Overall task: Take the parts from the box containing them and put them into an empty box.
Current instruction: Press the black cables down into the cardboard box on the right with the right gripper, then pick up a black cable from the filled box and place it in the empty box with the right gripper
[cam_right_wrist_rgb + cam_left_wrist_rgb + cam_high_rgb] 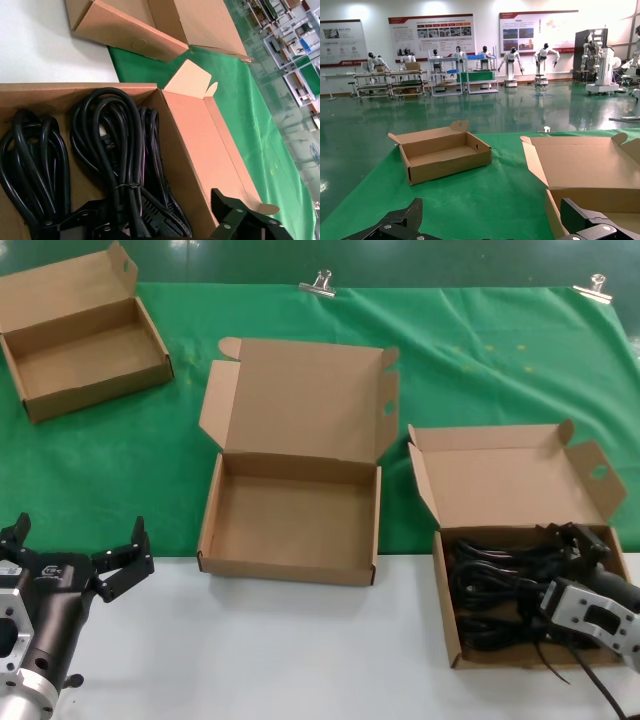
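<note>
Reaching R gripper (578, 540) into cords (500, 585), no legible labels

A large hall with a glossy green floor (470, 115) reflecting overhead light. Along the white back wall hang poster boards (432, 31). Below them stand metal shelving racks (457, 75) and several white humanoid robots on display (512, 62). Nearby, a green cloth (450, 370) is clipped over a white surface (250, 650).
</note>
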Controlling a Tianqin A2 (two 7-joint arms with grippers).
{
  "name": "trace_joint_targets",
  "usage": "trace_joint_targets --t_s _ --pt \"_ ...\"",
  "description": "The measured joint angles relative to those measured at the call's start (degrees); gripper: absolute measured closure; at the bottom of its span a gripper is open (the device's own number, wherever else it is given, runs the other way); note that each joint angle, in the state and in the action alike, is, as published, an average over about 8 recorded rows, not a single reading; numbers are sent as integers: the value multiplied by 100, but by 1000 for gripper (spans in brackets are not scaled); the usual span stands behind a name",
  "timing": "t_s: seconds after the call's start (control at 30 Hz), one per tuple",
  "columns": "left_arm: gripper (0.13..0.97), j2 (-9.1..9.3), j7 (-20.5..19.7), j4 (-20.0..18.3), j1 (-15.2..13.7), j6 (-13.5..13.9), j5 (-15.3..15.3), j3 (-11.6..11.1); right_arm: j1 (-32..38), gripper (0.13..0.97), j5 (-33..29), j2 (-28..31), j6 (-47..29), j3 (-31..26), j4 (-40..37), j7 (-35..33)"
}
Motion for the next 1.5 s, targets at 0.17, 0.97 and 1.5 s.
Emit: trace_joint_targets --t_s 0.17,0.97,1.5 --pt "132 0 -1 0 0 0 0 0 4 447 0 -14 -24 0 -16 -1" --pt "132 0 -2 0 0 0 2 0 -83 840 0 99 -57 0 82 150" --pt "132 0 -2 0 0 0 2 0 -109 882 0 513 313 0 970 253"
